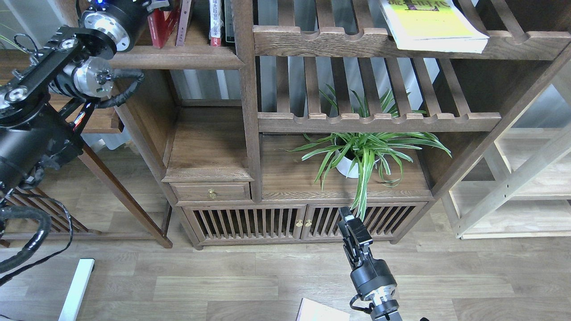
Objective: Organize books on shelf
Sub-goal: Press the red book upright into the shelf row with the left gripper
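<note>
At the shelf's (178,57) left end, the red book (161,24) stands leaning, touching the left arm's end; the left claw itself is out of frame. The yellow book (430,24) lies flat on the upper rack's (321,42) right side. The right claw (350,227) hangs before the cabinet doors (250,223), fingers close together, holding nothing.

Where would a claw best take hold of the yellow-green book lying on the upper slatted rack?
By the near edge of the yellow-green book, from the front. It lies flat, cover up, and its pale page block juts slightly past the rack's front rail, so one finger could probably slip under there and one press on the cover. Its far end is out of view.
</note>
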